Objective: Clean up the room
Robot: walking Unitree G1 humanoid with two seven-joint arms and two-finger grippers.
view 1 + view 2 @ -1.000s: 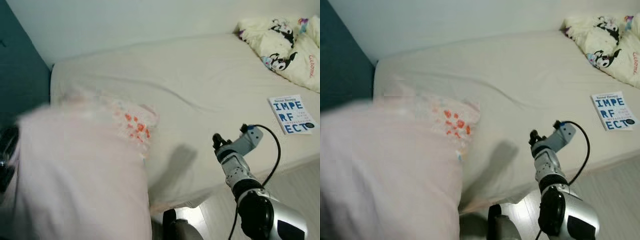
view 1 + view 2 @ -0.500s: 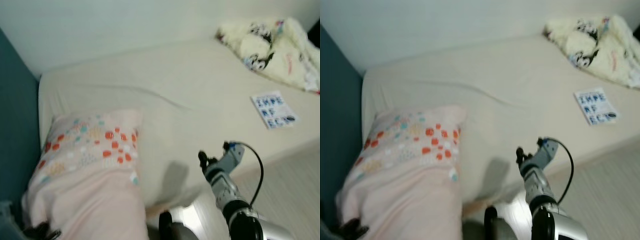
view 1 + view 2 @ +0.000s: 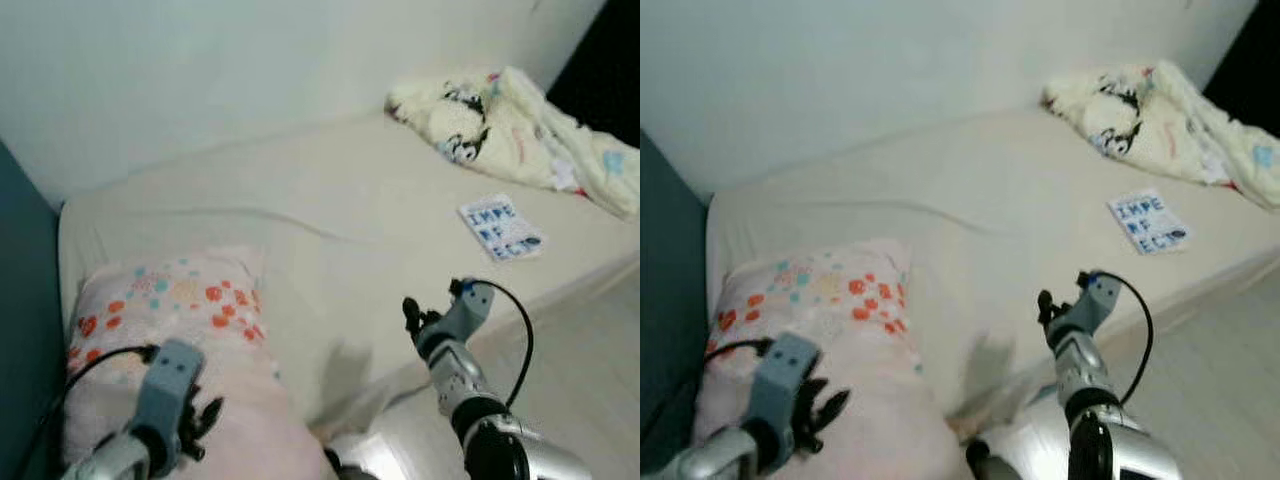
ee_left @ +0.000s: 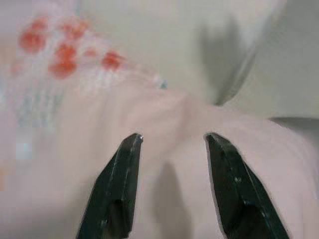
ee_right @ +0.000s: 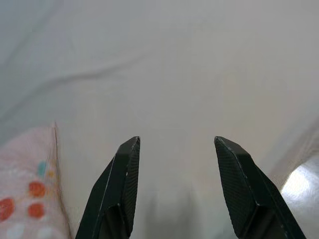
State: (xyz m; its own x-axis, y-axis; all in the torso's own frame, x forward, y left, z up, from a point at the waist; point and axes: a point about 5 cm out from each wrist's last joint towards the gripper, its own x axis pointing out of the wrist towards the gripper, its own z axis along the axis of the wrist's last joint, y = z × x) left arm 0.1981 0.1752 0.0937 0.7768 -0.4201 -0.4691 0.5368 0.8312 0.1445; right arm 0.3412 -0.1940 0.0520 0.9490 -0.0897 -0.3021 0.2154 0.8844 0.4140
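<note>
Teal wall far left. Pink dotted pillow lies on bed near-left corner; left gripper just above it, fingers spread, empty. Right gripper mid-near over sheet, wide apart. Book & blanket far right.

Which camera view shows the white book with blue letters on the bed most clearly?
The right eye view shows the white book with blue letters best: its cover text is slightly sharper there, lying flat on the cream bed sheet. The left eye view shows the same book, more blurred. The right wrist view shows bare sheet and a corner of the pink dotted pillow.
</note>
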